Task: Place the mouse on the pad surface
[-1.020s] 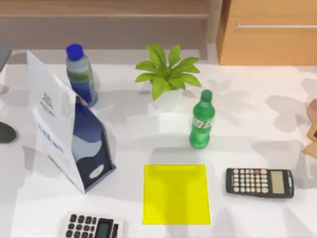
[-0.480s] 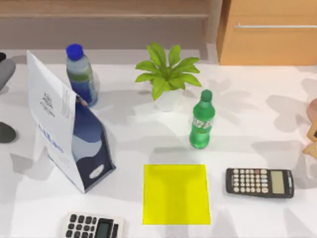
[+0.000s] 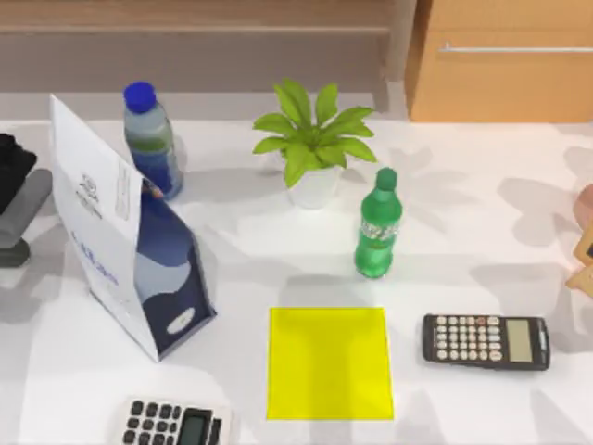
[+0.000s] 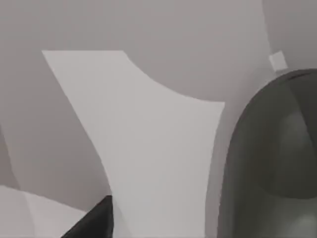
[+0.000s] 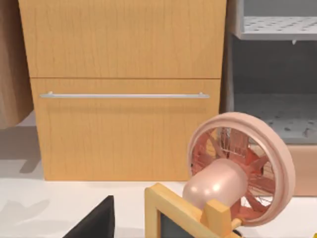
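One pad [image 3: 330,362], two calculators, two bottles — left jaws [image 3: 17,199] state unclear.

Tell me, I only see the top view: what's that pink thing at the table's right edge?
Observer: A round pink fan, seen in the right wrist view.
Operator: Anything behind it?
Observer: A grey shelf beside a wooden cabinet.
Operator: And by the left arm?
Observer: The left wrist view shows the mouse, a smooth dark grey dome on the white table.
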Tool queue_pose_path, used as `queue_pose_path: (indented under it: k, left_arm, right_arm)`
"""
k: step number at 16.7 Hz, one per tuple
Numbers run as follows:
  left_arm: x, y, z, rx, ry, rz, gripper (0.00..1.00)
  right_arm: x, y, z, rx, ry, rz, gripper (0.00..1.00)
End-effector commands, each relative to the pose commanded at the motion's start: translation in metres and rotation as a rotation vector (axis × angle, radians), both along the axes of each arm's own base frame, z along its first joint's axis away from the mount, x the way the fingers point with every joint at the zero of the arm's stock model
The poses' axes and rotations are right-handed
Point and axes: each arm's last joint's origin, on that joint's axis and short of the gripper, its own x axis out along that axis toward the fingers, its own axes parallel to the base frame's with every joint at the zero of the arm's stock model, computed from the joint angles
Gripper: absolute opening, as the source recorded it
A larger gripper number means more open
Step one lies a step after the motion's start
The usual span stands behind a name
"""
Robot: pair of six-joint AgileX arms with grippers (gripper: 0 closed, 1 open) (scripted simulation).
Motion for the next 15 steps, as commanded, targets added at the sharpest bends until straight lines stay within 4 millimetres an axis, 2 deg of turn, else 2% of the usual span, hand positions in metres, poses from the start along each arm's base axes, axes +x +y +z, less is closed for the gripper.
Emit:
queue_pose_path:
  k: [2,6,15]
  left_arm:
    - [-0.0024,0.0000,-0.0128,-0.001,0.008,0.000,1.00]
    - [-0.0027,0.0000,-0.0139,-0.001,0.009,0.000,1.00]
    - [-0.0027,0.0000,-0.0139,-0.001,0.009,0.000,0.32]
  right_arm:
    - [0.0000,0.0000,0.0000,0.000,0.000,0.000,1.00]
    - [0.0000,0.0000,0.0000,0.000,0.000,0.000,1.00]
    - [0.0000,0.0000,0.0000,0.000,0.000,0.000,1.00]
